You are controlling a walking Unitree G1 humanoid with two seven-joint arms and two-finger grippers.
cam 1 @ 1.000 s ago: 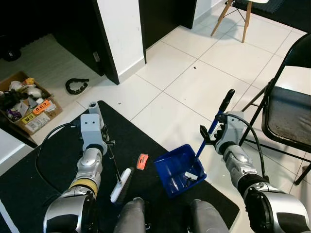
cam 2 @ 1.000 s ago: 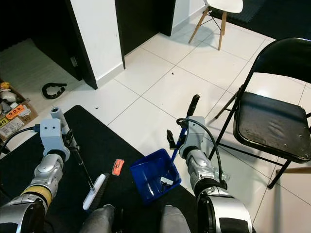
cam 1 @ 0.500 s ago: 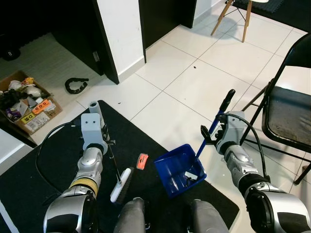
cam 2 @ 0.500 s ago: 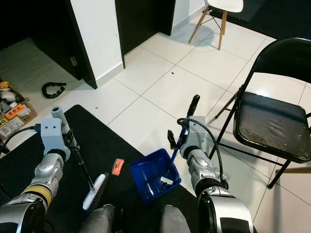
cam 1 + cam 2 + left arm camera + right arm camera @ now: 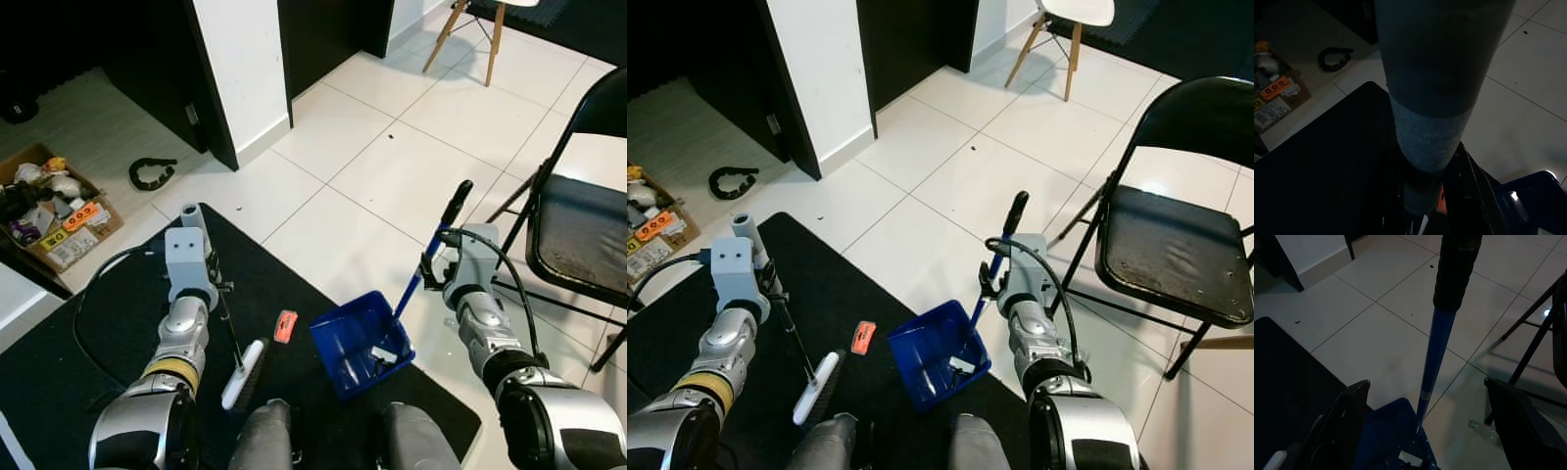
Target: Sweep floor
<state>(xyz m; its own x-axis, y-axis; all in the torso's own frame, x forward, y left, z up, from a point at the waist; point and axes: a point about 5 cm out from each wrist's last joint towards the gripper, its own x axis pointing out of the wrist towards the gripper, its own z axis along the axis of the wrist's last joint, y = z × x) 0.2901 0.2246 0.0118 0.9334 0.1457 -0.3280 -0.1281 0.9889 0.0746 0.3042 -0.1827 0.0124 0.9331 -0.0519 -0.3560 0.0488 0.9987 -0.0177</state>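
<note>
A hand broom stands on the black mat (image 5: 98, 333), its grey handle (image 5: 191, 217) up and its white brush head (image 5: 245, 372) down; my left gripper (image 5: 219, 287) is shut on its thin rod. An orange scrap (image 5: 285, 325) lies on the mat between the brush and the blue dustpan (image 5: 355, 341), which holds white bits (image 5: 379, 354). The dustpan's blue pole with a black grip (image 5: 1457, 269) rises between my right gripper's (image 5: 1430, 396) spread fingers (image 5: 1354, 399); that gripper (image 5: 431, 268) is open around the pole.
A black folding chair (image 5: 578, 220) stands close on the right. A cardboard box of clutter (image 5: 54, 211) and a curved black object (image 5: 152, 173) lie at the left. A white pillar (image 5: 245, 69) and a wooden-legged chair (image 5: 470, 29) are farther off.
My right gripper has shifted a little to the right, closer in around the dustpan's pole. The broom, dustpan and orange scrap have stayed put.
</note>
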